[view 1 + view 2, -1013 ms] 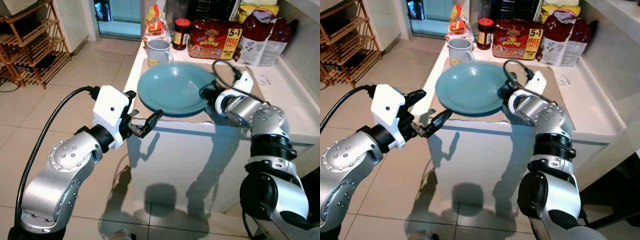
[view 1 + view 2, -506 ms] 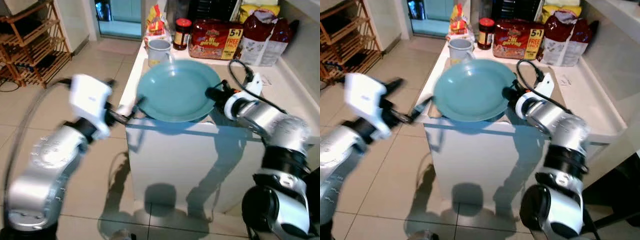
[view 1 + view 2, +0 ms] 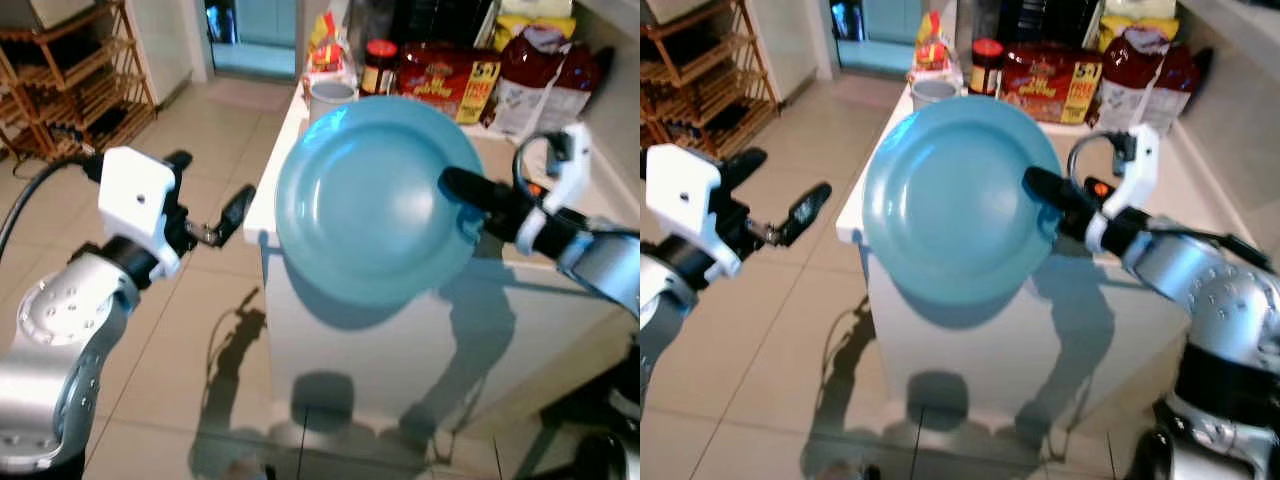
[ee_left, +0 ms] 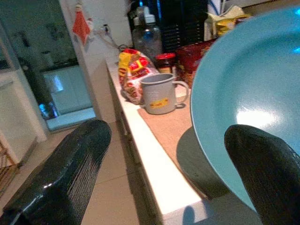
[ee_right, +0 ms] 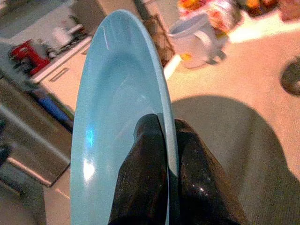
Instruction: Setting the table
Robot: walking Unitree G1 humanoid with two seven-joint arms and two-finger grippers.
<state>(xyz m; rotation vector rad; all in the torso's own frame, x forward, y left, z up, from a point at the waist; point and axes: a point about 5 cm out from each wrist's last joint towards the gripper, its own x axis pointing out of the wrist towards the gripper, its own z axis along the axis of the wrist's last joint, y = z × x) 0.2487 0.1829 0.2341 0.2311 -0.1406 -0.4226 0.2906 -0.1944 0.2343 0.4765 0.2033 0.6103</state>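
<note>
Plate (image 3: 375, 195) now lifted, in right gripper (image 3: 470, 190)

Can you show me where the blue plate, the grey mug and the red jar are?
blue plate (image 3: 370, 195), left eye view, centre of its face.
grey mug (image 4: 160, 93), left wrist view, its side wall.
red jar (image 3: 380, 66), left eye view, its body.

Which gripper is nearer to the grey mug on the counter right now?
Left, by a judgement. The left gripper hovers open off the counter's edge, short of the grey mug. The right gripper pinches the blue plate rim, lifted, farther across.
</note>
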